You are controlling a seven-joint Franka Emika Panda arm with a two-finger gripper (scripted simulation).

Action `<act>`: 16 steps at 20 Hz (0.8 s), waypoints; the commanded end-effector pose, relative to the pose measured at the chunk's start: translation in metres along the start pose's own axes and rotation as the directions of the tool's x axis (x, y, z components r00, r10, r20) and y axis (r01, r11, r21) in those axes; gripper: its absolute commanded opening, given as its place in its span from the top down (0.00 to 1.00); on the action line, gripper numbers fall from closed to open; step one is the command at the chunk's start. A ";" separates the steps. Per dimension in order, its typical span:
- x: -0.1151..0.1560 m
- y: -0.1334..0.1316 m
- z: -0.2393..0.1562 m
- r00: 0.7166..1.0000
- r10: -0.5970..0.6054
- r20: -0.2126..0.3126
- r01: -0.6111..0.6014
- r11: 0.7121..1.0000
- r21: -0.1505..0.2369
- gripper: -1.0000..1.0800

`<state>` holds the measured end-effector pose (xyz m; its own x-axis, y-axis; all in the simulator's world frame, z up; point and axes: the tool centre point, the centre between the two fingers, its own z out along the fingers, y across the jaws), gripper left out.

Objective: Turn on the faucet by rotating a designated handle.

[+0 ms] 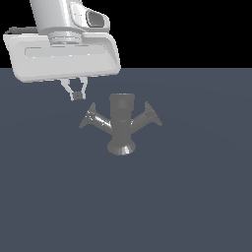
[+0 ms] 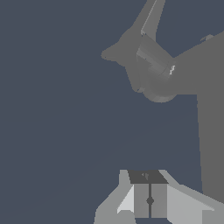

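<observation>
Hovering pinched together above the handle [image 1: 93,118], the claw [image 1: 77,95] grips nothing; faucet [image 1: 121,125] cropped wrist-side.

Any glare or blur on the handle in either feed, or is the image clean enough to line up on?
Exterior view: sharp, flat lighting, faint glints on the handle, black band above the floor. Wrist view: no blur; a small bright glint on the handle; the faucet body is cropped at the edge; the pincer shows clearly, fingers together.
</observation>
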<state>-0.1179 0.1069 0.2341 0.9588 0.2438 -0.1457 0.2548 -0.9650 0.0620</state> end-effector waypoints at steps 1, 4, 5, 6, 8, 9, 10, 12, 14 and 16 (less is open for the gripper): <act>0.044 0.022 0.010 0.995 0.072 -0.062 -0.073 0.997 -0.019 0.88; 0.059 -0.007 0.004 0.994 -0.052 -0.098 0.047 0.998 -0.048 0.83; 0.040 0.035 0.045 0.999 0.032 -0.043 -0.033 0.999 -0.042 0.77; 0.041 0.040 0.049 0.998 0.042 -0.036 -0.044 0.998 -0.041 0.77; 0.065 -0.039 0.047 0.992 -0.091 -0.091 0.084 0.993 -0.079 0.85; 0.045 0.012 0.089 0.997 -0.077 0.007 0.077 0.995 -0.068 0.76; 0.045 0.012 0.090 0.997 -0.076 0.009 0.077 0.995 -0.068 0.76; 0.100 0.043 0.083 0.992 0.106 -0.068 -0.109 0.993 -0.037 0.91; 0.129 0.064 0.009 0.948 0.241 -0.206 -0.244 0.970 0.010 0.27; 0.035 0.056 0.102 0.946 0.323 -0.024 -0.322 0.946 0.033 0.69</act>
<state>-0.0486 0.0936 0.1831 0.9992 0.0351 -0.0167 0.0365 -0.9954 0.0891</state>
